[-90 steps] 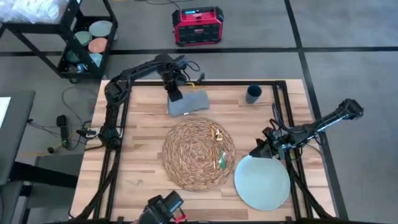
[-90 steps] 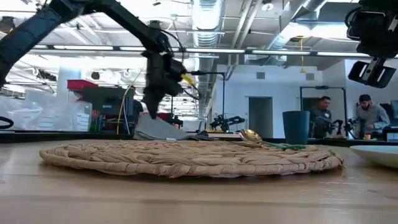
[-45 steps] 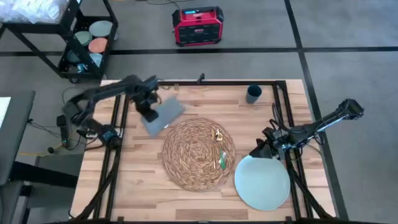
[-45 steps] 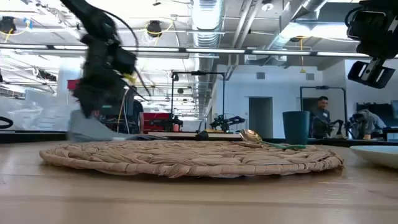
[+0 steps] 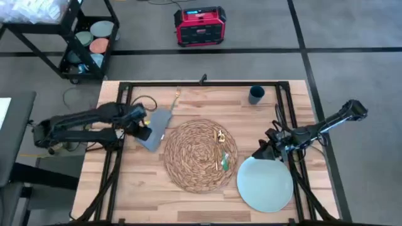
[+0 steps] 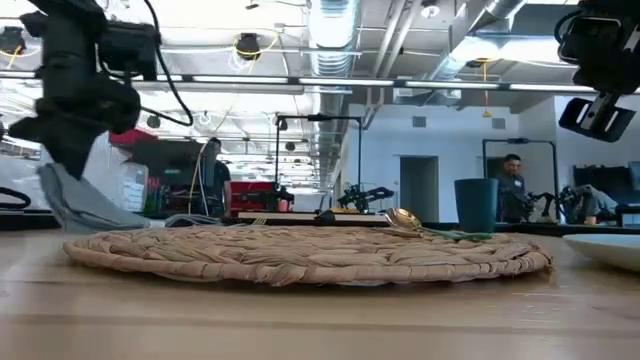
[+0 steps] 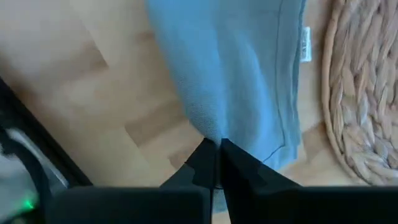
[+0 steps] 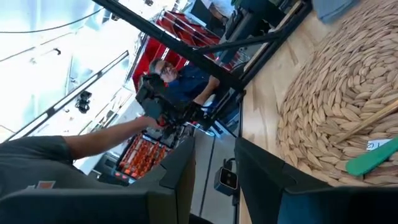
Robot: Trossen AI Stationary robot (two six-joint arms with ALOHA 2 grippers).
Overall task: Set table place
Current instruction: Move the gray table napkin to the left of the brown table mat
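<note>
Now the left claw (image 5: 143, 130) is pinched tight on the napkin (image 5: 156, 128), which slopes down from the claw to the tabletop (image 5: 188, 100) just left of the mat (image 5: 201, 155), long axis along the mat's edge. Right claw (image 5: 259, 152) hangs open over the plate (image 5: 265, 184).

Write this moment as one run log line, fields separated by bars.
left gripper: shut on napkin, beside placemat | right gripper: open, above plate
</note>
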